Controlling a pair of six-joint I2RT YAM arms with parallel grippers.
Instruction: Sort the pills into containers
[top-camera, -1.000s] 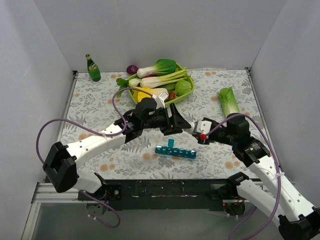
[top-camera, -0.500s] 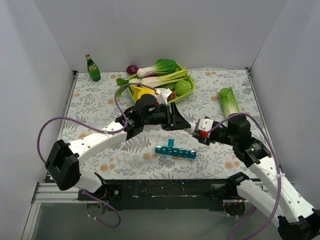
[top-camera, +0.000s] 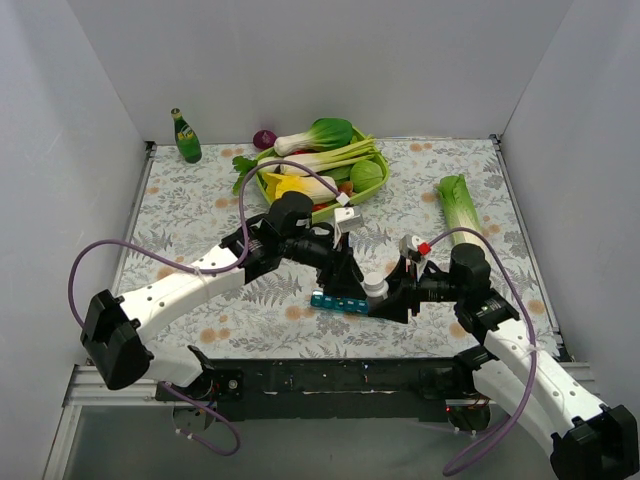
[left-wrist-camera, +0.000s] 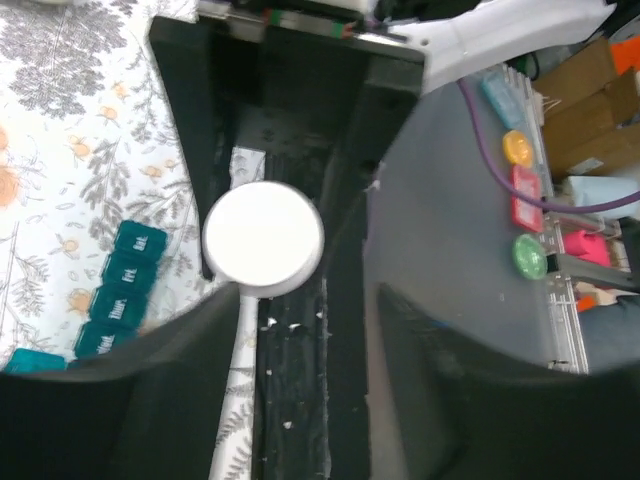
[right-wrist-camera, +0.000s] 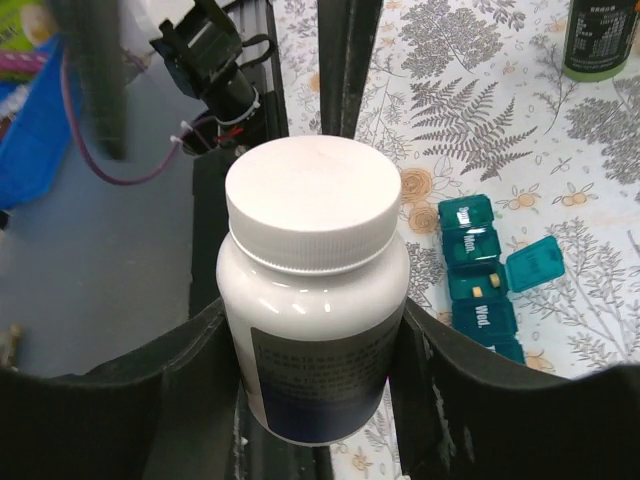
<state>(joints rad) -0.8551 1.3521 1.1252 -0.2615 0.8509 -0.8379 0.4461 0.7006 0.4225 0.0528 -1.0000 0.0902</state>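
The teal pill organiser lies near the table's front edge. In the right wrist view it has one lid flipped open and small yellow pills in that compartment. My right gripper is shut on a white bottle with a white screw cap, held upright just right of the organiser. My left gripper is open, its jaws spread wide just above the cap, not touching it. The organiser also shows at the left of the left wrist view.
A lime-green basket of vegetables stands at the back middle. A green soda bottle is at the back left, a purple onion behind the basket, and a leafy green stalk at the right.
Both grippers have moved toward the near edge and the organiser. The right gripper now holds the bottle upright beside it, with the left gripper over the cap.
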